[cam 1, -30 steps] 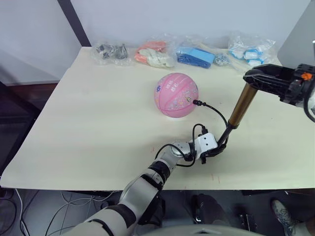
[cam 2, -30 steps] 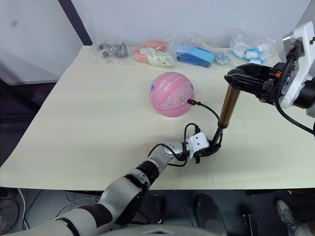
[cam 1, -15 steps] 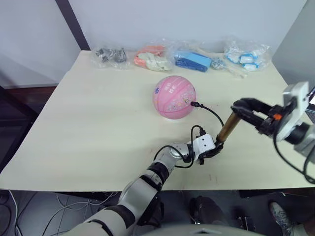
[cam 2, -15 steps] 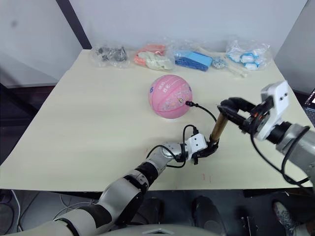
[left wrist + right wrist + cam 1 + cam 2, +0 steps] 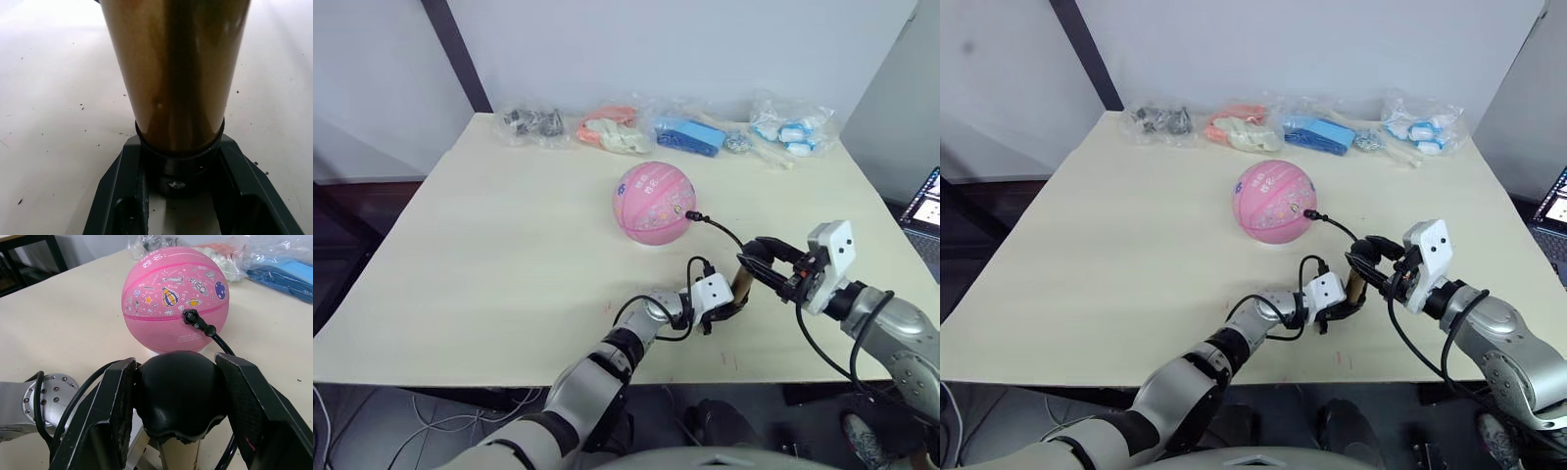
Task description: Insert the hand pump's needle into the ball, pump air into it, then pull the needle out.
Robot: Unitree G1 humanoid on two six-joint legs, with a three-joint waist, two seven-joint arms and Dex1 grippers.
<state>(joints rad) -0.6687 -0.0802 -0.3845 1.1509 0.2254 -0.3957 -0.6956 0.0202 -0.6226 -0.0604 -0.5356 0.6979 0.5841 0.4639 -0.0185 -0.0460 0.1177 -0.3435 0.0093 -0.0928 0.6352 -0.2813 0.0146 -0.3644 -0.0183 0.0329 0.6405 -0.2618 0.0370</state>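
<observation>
Pale wood desk [image 5: 489, 245] fills the scene under a plain wall, with four clear plastic bags [image 5: 607, 122] of small parts lined along its far edge; what each holds is too small to tell beyond dark, orange, blue and white pieces. Mid-desk sits the ball [image 5: 653, 202], and the needle [image 5: 190, 316] is seated in its valve on the right-near side, the thin black hose [image 5: 722, 229] curving from there toward me. The hand pump [image 5: 1355, 288] stands near the front edge, right of centre, its long axis rising from the desk and leaning slightly right. My left gripper [image 5: 732, 310] is clamped on the black base cap, the gold barrel [image 5: 173, 73] rising straight out between its fingers. My right gripper [image 5: 178, 396] is closed around the black handle [image 5: 178, 394] at the top, pressed low, so little barrel shows between my two grips. I judge this the bottom of a pumping stroke: the next move turns on lifting the handle along the barrel's own line, up and slightly right, while my left holds the base planted. Pulling off that axis could tug the hose and roll the ball.
</observation>
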